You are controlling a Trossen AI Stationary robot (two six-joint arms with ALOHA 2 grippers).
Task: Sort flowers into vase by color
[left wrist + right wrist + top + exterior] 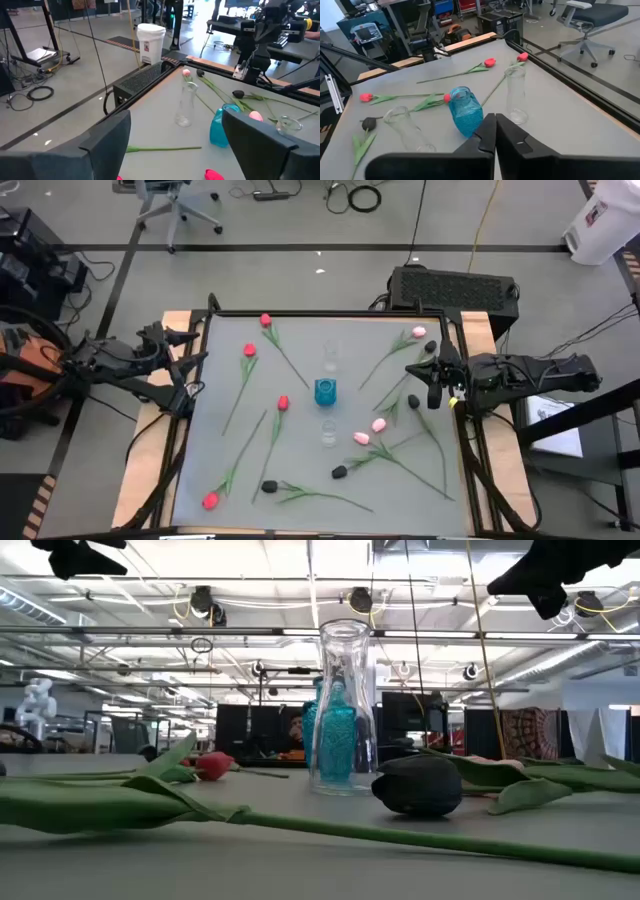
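The left hand (pixel 195 365) hovers at the tabletop's (pixel 300 480) left edge with fingers spread wide and empty, while the right hand (pixel 432 385) waits at the right edge, fingers pressed together. Between them, the flowers (pixel 282 403), slim green-stemmed tulips with red, pink and black heads, lie scattered flat around a blue vase (pixel 325 391) and two clear vases (pixel 330 356).

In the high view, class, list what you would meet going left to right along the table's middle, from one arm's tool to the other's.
Left tool → red tulip head → red tulip head → blue vase → black tulip head → right tool.
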